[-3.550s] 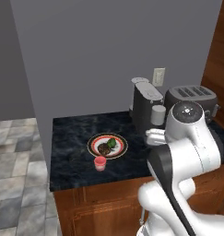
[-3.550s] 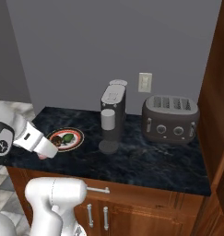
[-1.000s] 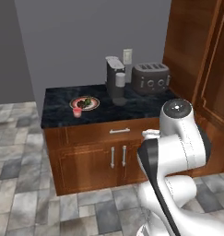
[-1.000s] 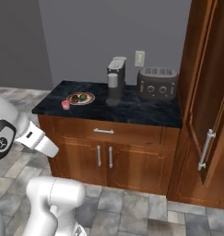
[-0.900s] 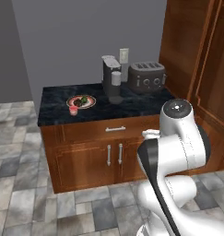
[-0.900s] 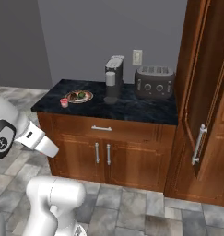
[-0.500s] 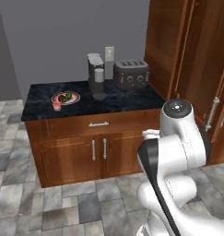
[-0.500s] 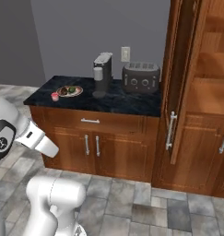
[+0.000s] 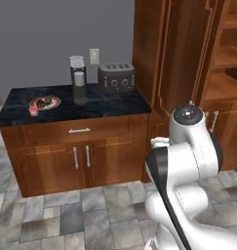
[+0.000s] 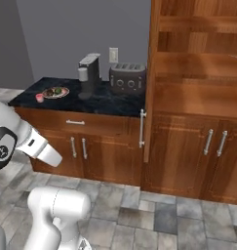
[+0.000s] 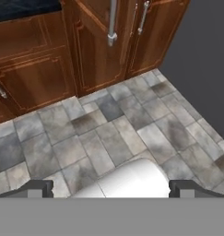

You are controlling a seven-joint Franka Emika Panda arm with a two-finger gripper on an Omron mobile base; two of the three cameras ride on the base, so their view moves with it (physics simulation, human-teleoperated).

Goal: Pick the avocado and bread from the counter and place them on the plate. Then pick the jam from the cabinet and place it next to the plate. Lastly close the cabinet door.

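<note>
The plate (image 9: 44,102) lies at the left end of the counter (image 9: 100,105) with the dark-green avocado (image 9: 48,101) and a darker lump, the bread (image 9: 40,103), on it. A small red jam (image 9: 33,111) stands on the counter just in front of the plate (image 10: 55,92). The cabinet (image 10: 198,73) rises at the right, a small blue object on one of its shelves. Its cabinet door (image 10: 148,83) stands open, edge-on, with its silver handle (image 10: 141,128) toward me. My gripper (image 11: 111,188) is open with nothing in it, pointing down at the tiled floor (image 11: 113,133) before the cabinet.
A coffee machine (image 9: 78,80) and a toaster (image 9: 116,78) stand at the back of the counter. Wooden base cabinets (image 9: 81,156) sit under it. Two small lower doors (image 10: 212,156) with bar handles close the cabinet's base. A grey wall (image 11: 201,60) bounds the floor.
The whole picture has shifted: the base has moved, so the counter slid left and the tall cabinet with its open door came into view. The gripper stays open.
</note>
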